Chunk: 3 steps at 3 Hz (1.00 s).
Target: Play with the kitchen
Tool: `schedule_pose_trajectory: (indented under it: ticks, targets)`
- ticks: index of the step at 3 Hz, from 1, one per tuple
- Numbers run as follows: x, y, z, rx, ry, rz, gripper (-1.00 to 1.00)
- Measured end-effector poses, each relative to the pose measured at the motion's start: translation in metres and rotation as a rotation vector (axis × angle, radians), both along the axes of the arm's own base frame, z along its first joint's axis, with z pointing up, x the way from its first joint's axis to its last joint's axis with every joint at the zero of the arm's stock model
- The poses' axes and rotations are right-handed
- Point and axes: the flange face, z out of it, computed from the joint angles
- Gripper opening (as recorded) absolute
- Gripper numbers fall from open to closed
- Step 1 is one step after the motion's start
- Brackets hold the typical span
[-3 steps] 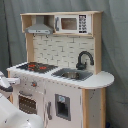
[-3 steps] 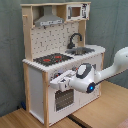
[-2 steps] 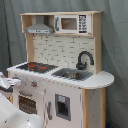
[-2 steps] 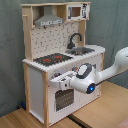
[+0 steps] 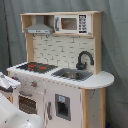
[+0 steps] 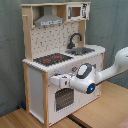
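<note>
Reaching at the kitchen (image 6: pixel 55 65) front, center frame on the table (image 6: pixel 107 107): hand (image 6: pixel 54 81) sits by the knob row above the oven door (image 6: pixel 62 99). Can't tell its grip state. Twisting in place.

Kitchen (image 5: pixel 70 95) matt white w/ pale wood frame; sink (image 6: pixel 80 50) shiny metal.
</note>
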Motion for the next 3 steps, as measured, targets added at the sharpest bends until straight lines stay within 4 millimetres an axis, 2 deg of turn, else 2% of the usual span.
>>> schedule_pose_trajectory:
  ticks: [3]
  targets:
    - [0.0,0.0,-0.0001,0.343,0.002,-0.017,-1.0]
